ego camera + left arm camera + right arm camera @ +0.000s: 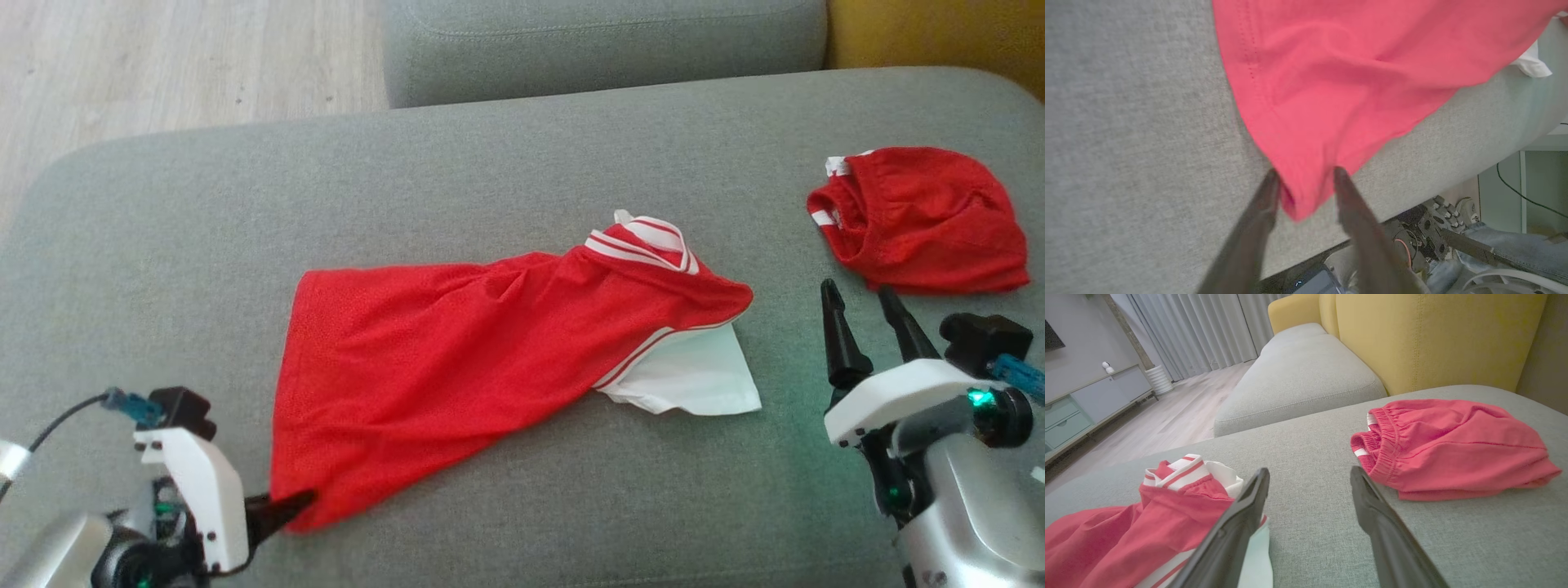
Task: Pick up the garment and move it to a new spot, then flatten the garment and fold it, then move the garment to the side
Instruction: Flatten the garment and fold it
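The red garment [457, 359] lies spread on the grey cushion [163, 245], its long axis running from the lower left to the striped band [645, 245] at centre right. The left claw [295, 501] is nearer, jaws partly parted astride the lower-left corner. The right claw [857, 291] stands wide, apart at the lower right.

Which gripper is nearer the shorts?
Right. The right gripper sits just short of the shorts, fingers pointing at them, not touching. The left gripper is far across the cushion, at the shirt's corner.
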Tool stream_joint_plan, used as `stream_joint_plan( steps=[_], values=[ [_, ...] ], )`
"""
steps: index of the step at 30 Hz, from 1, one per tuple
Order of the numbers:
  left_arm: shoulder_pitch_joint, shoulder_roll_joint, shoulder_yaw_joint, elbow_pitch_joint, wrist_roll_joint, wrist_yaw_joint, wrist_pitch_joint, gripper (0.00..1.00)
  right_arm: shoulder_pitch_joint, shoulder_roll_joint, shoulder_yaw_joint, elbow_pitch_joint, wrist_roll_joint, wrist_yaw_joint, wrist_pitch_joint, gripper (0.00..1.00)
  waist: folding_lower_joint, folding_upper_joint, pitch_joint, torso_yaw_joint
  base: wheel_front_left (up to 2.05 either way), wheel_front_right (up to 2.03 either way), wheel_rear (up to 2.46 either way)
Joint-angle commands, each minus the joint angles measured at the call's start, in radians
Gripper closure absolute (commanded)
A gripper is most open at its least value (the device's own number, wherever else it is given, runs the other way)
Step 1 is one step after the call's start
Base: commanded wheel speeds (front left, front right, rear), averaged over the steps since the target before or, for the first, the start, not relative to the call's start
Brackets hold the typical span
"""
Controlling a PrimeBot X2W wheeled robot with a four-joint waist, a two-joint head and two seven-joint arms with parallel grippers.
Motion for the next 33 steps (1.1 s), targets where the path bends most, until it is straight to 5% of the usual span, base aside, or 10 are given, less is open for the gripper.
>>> stream_joint_plan(
  steps=[1, 7, 21, 27, 33],
  values=[
    [-0.101, 0.045, 0.046, -0.012, 0.025, -0.012, -0.029, 0.00, -0.008, -0.001, 0.021, -0.040, -0.007, -0.001, -0.002, 0.00, 0.0001, 0.0000, -0.007, -0.002, 0.00, 0.00, 0.00],
    [-0.156, 0.109, 0.089, -0.070, 0.154, 0.018, -0.195, 0.00, 0.010, 0.005, 0.026, -0.055, -0.004, -0.001, -0.022, 0.00, 0.0001, 0.0000, -0.028, -0.004, 0.00, 0.00, 0.00],
    [0.060, -0.018, 0.246, -0.347, 0.391, 0.350, -0.797, 0.00, 0.069, 0.005, 0.049, -0.130, 0.000, -0.001, -0.127, 0.00, 0.0001, 0.0000, -0.059, -0.023, 0.00, 0.00, 0.00],
    [0.178, -0.101, 0.284, -0.364, 0.501, 0.410, -0.921, 0.00, 0.106, -0.003, 0.057, -0.229, -0.031, -0.001, -0.170, 0.00, 0.0001, 0.0000, -0.062, -0.021, 0.00, 0.00, 0.00],
    [0.231, -0.189, 0.317, -0.367, 0.631, 0.394, -0.924, 0.00, 0.136, -0.017, 0.098, -0.333, -0.067, -0.001, -0.175, 0.00, 0.0001, 0.0000, -0.060, -0.016, 0.00, 0.00, 0.00]
  ],
)
